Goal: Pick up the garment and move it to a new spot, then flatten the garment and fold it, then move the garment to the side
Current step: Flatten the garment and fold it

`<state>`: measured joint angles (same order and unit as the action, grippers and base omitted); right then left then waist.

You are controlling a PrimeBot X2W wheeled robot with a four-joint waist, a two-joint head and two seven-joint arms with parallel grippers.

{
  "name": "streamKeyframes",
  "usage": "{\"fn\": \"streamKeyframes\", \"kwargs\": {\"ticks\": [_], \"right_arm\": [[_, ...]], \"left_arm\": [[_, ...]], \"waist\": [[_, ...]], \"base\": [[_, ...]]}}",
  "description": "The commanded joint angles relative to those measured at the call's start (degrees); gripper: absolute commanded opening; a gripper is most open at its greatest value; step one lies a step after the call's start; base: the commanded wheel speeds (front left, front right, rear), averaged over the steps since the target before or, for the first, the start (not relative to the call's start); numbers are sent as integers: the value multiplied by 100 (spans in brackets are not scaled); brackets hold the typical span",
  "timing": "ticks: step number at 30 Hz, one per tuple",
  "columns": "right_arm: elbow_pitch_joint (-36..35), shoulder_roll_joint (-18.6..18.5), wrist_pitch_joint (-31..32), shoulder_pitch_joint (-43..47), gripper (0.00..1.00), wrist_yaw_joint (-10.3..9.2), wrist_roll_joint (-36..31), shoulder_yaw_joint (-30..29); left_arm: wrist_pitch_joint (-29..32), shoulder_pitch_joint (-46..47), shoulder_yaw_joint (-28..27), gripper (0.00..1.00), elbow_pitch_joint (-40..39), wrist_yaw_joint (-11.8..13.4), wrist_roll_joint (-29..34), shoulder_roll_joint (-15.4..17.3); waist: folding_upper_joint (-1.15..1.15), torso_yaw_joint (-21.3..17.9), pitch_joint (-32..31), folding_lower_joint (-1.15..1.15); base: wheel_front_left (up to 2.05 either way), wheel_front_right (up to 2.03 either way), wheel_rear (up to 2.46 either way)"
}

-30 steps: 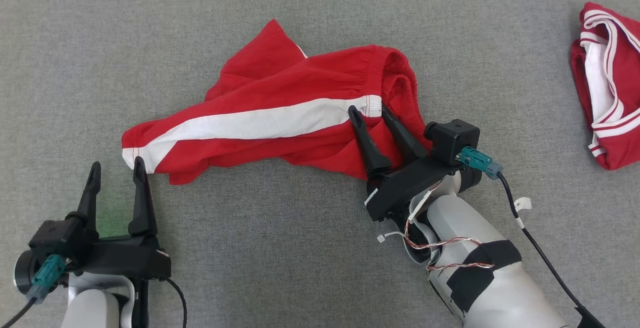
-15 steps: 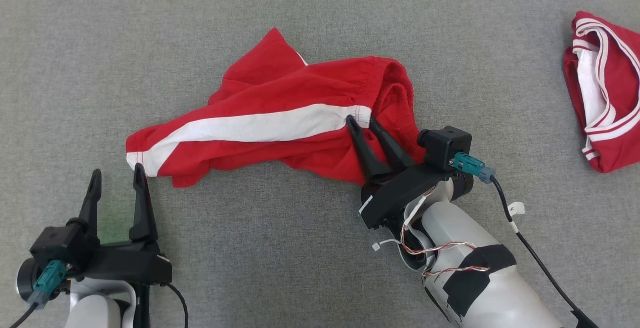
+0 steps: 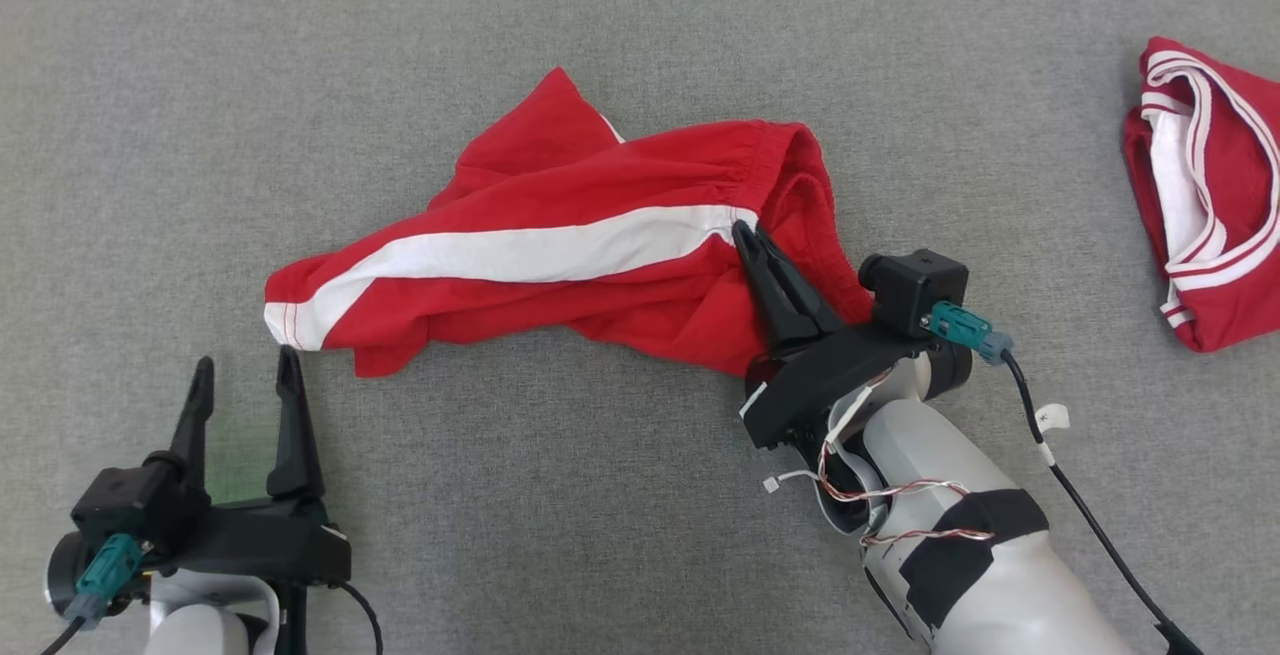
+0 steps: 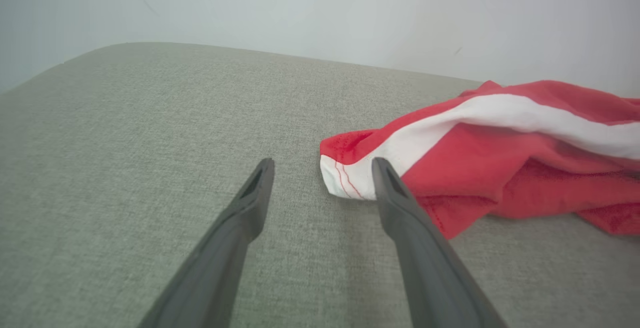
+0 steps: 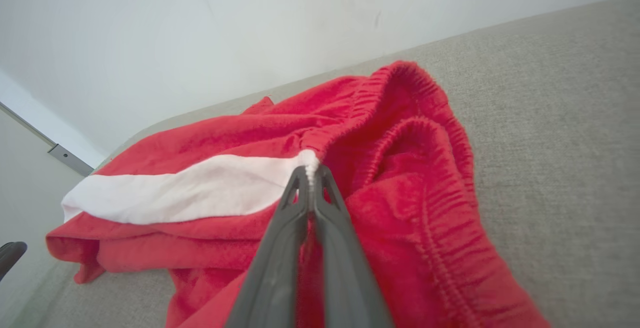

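A: Right fingers [image 3: 775, 280]?
B: Closed tight, pinching the shorts [image 3: 560, 195] at the waistband, where the white stripe ends.
A: Left fingers [image 3: 290, 415]?
B: Spread wide, holding nothing; tips just beside the hem.
A: Shorts, location?
B: Crumpled, lying mid desk [image 3: 600, 495], stripe up.

It looked like a robotics lab rather than a home; a broad grey cloth-covered tabletop [image 3: 560, 535] met a plain white wall [image 5: 200, 27]; the right forearm [image 3: 1010, 605] carried black tape and loose wires.
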<state>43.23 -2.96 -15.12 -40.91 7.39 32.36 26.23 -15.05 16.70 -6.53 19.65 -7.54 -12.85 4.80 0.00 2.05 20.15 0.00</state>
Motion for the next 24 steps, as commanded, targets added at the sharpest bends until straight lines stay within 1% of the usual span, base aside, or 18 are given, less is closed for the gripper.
{"fn": "streamKeyframes", "kwargs": {"ticks": [1,6,11,12,18,24], "right_arm": [[-62,-2,3,147,0,16,-93,-96],[-199,-20,2,310,0,16,-200,-191],[-289,-33,2,422,0,16,-282,-230],[-289,-33,2,422,0,16,-282,-230],[-335,-26,3,424,0,16,-325,-236],[-379,-15,3,418,0,16,-348,-241]], "left_arm": [[-16,-50,60,100,43,12,-103,34],[-16,-10,252,100,130,12,-461,120],[-16,142,483,100,251,12,-1006,275],[-16,142,483,100,251,12,-1006,275],[-16,444,597,100,448,12,-1404,593],[-16,634,849,100,768,12,-1767,792]], "waist": [[0,-31,-25,0],[0,-115,-35,0],[0,-193,5,0],[0,-193,5,0],[0,-259,74,0],[0,-306,101,0]], "base": [[0,0,0],[0,0,0],[0,0,0],[0,0,0],[0,0,0],[0,0,0]]}}
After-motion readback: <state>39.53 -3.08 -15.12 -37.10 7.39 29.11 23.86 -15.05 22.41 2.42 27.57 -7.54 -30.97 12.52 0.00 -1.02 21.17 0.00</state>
